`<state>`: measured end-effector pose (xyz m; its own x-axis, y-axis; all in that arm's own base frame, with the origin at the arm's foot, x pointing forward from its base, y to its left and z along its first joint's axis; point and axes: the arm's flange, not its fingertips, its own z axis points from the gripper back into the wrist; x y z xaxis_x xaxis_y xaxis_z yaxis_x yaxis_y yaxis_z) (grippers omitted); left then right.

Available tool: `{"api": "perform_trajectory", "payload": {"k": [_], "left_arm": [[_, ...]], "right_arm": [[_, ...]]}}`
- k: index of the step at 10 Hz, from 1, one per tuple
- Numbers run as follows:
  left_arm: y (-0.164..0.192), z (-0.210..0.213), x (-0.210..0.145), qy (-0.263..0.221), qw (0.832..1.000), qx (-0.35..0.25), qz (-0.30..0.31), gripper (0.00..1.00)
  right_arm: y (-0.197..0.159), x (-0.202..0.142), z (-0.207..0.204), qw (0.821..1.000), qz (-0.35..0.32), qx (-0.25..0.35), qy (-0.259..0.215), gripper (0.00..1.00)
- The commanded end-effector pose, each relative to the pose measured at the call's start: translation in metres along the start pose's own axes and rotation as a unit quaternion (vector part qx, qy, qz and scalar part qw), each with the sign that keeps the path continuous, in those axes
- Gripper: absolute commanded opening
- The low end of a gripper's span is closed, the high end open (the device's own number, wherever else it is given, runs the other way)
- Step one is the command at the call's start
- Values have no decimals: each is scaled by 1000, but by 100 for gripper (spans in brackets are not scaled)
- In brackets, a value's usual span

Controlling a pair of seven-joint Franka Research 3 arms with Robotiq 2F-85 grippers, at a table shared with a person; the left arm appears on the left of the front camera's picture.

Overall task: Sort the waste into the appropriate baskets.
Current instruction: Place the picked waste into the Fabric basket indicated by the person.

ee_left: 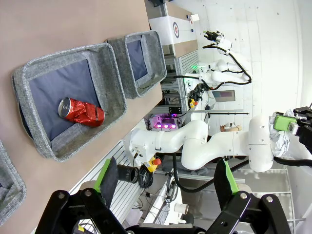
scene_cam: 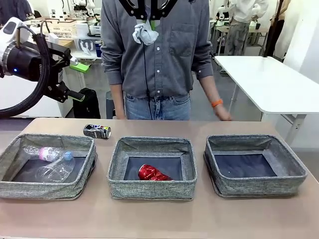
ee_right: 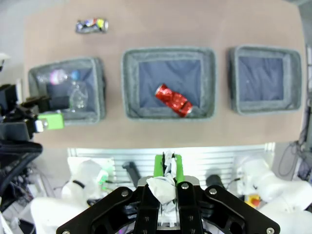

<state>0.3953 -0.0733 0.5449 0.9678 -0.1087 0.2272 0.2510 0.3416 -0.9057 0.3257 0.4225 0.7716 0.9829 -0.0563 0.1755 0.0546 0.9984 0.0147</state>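
Right gripper [ee_right: 168, 161] clamps crumpled white paper wad [ee_right: 161, 189] at lower centre; left gripper [ee_left: 165, 171] gapes empty — lettering on dark printed can [scene_cam: 96, 131] unreadable.

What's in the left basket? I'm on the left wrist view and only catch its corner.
Observer: A clear plastic bottle with a pink label and a clear plastic bottle with a blue cap lie in the left basket.
Operator: Any waste loose on the table?
Observer: One dark printed can lies on its side on the table, just beyond that basket's far right corner.
Operator: How is the right gripper's hold on the paper?
Observer: The right gripper is shut on the crumpled white paper wad, which is pinched between its green pads, high above the baskets.
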Motion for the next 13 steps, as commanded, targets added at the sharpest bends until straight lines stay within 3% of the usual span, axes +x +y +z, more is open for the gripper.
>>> {"api": "perform_trajectory", "payload": {"k": [1, 13], "left_arm": [[-3, 2, -1, 3, 1000, 4, 6, 100], [-3, 2, -1, 3, 1000, 4, 6, 100]], "right_arm": [[0, -1, 0, 1000, 0, 4, 5, 8], [0, -1, 0, 1000, 0, 4, 5, 8]]}}
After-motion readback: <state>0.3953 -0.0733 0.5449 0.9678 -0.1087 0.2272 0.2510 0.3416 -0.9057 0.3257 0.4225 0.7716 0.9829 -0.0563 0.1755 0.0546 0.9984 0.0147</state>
